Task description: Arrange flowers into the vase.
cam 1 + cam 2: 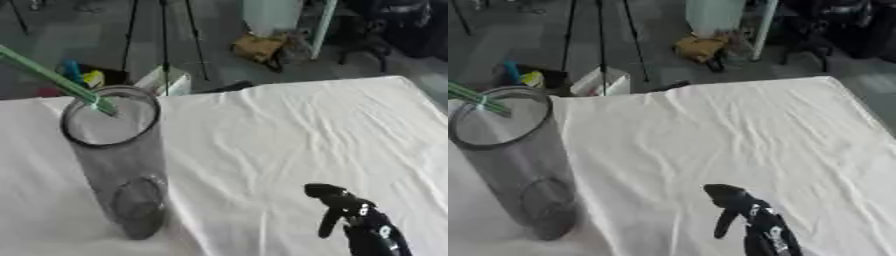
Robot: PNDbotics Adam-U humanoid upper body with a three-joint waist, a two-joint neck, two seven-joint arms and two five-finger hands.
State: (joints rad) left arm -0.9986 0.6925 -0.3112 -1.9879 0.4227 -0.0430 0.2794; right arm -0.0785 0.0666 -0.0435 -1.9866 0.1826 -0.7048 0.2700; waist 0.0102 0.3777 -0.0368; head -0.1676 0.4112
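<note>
Vase (118,160), clear and tall, stands at the left of the white counter (297,130); green stems (57,77) slant over its rim from the upper left. Right eye view: the right hand (750,217) rises at the lower edge, fingers curled, holding nothing.

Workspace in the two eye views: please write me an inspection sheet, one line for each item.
Surface: table under a wrinkled white cloth.
Job's things: clear vase upright at left; green stems slanting from the upper left, tips at its mouth.
Clutter: nothing seen on the cloth.
Hands: right hand low at right, fingers curled, holding nothing; left hand not in view.
Cables: nothing seen.
Surroundings: tripod legs, boxes and bags on the floor beyond.
</note>
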